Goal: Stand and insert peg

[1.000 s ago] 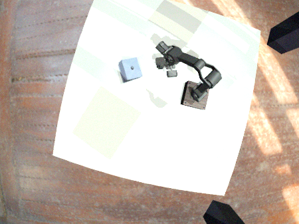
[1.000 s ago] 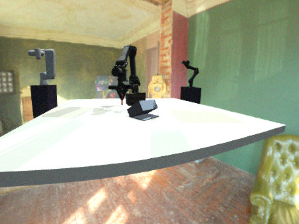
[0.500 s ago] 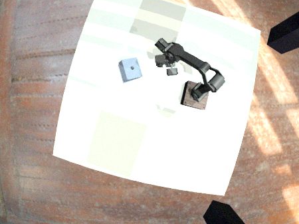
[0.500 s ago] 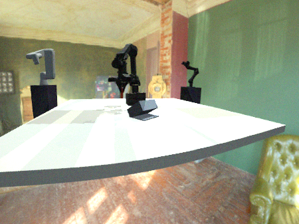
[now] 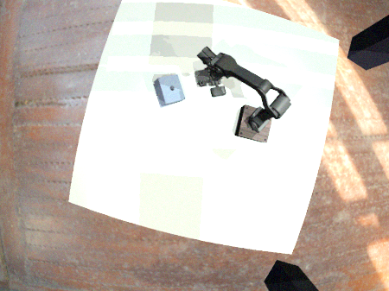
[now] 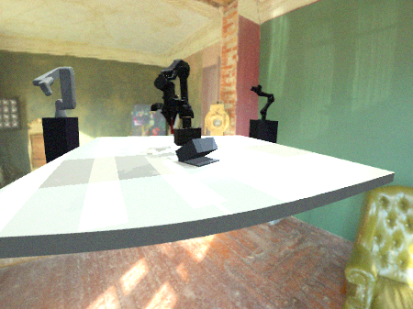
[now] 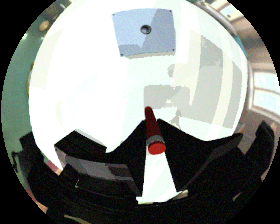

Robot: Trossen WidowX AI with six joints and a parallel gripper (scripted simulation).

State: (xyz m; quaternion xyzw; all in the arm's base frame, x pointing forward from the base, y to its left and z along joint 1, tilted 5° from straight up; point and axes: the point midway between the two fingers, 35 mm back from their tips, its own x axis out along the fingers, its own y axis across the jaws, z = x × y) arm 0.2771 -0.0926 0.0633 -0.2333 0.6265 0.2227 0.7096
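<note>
Red, a slim round peg (image 7: 153,131) (image 6: 172,126) with a pale band near one end, and it's off the counter! The black parallel-jaw gripper (image 5: 209,84) (image 6: 170,116) (image 7: 151,122) has it pinched tight between dark fingers, banded end up toward the wrist camera, the other end pointing down. Overhead, the arm hides it from us, but the gripper holding it is in the upper half of the white counter (image 5: 130,153) (image 6: 275,176) (image 7: 75,95), between the block and the arm's base.

Over toward the left edge, closer to the upper-left corner than the lower-left in that top shot, sits the blue-grey block with a sloped face (image 5: 174,97) (image 6: 199,148) (image 7: 134,41). One round dark hole (image 5: 172,88) (image 7: 145,29) in that face, and the peg is well apart from it!

Follow the black jointed arm (image 5: 246,75) (image 6: 184,82) back, and it bends down to a brown wooden base plate (image 5: 264,139), nearer the right edge than the left. Beyond the counter's far edge, from the exterior camera: a grey arm (image 6: 69,89) on a black pedestal at picture left, a small black arm (image 6: 269,99) on another at right. And just off the near right corner, an olive tufted armchair (image 6: 385,236) on the reddish floor (image 6: 257,254)!
</note>
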